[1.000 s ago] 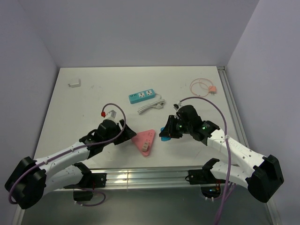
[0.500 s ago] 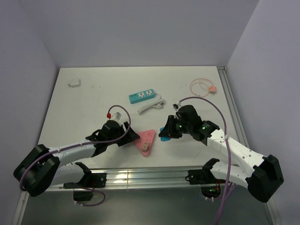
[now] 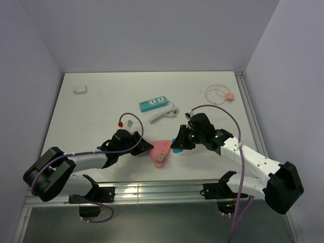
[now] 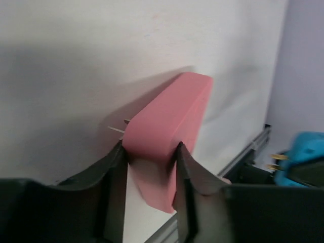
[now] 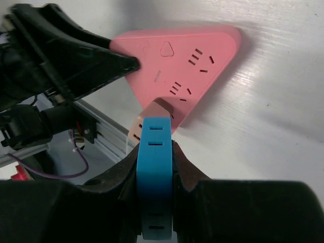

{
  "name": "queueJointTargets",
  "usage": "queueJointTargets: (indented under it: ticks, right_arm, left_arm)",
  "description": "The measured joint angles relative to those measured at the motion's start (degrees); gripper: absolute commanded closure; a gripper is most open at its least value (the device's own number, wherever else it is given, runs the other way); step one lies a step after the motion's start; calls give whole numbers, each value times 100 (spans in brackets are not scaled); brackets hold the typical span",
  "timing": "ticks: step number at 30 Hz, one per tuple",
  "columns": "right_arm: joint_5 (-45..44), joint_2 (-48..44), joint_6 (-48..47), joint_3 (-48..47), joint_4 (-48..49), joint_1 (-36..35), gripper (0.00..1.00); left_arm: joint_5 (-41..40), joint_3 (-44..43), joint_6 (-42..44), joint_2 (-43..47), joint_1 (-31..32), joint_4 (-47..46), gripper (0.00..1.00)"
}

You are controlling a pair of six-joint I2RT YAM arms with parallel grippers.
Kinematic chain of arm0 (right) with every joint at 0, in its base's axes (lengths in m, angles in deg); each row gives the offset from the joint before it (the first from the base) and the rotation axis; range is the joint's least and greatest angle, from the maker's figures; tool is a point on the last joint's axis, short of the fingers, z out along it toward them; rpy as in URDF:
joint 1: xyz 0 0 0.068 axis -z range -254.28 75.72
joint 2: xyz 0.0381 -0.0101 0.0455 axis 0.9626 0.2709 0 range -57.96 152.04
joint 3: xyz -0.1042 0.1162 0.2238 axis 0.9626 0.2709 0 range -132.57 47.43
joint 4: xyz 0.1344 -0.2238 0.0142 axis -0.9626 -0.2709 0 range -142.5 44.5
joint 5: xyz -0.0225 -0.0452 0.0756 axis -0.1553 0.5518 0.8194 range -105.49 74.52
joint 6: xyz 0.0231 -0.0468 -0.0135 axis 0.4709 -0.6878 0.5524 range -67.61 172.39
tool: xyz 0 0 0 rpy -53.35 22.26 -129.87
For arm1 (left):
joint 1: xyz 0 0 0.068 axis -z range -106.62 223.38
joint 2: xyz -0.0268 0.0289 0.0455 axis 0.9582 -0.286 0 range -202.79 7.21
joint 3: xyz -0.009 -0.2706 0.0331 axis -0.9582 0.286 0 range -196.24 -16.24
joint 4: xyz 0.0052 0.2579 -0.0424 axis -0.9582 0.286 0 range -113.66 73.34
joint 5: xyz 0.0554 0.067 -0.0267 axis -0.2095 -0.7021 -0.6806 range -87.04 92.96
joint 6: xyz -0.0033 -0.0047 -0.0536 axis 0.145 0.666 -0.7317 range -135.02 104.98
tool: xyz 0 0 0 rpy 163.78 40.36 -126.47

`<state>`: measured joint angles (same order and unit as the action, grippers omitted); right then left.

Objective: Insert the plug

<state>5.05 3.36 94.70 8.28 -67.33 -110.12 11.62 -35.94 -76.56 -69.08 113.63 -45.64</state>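
Observation:
A pink triangular power strip [image 3: 160,150] lies flat near the table's front edge, its sockets facing up [image 5: 177,66]. My left gripper [image 3: 147,147] is at its left corner. In the left wrist view both fingers press the strip's sides [image 4: 169,111], so the left gripper [image 4: 151,152] is shut on it. My right gripper [image 3: 177,144] is shut on a blue plug [image 5: 154,172], held just right of the strip and off its right corner. The plug's metal prongs show in the left wrist view [image 4: 276,161]. A beige block [image 5: 144,121] sits at the strip's near corner.
A teal power strip [image 3: 154,104] with a coiled white cord [image 3: 163,114] lies mid-table. A white charger [image 3: 80,90] is at the far left, a pink cable [image 3: 218,93] at the far right. A metal rail [image 3: 152,190] runs along the near edge.
My left arm slid right to the pink strip and its jaws narrowed onto the strip's corner. The right gripper with the blue plug edged slightly left.

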Motion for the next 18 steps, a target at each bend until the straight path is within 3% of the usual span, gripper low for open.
queueJointTargets:
  ticks: [5,14,18]
  right_arm:
    - [-168,382,2,-57,-79,0,100]
    - [-479,1495,310,-881,-413,-70,100]
    - [-664,1746,426,-1093,-479,-227,100]
  left_arm:
    - [68,2,-103,0,7,-533,100]
    - [-98,267,-332,-48,107,-938,100]
    - [-310,586,-525,-151,343,-1561,100]
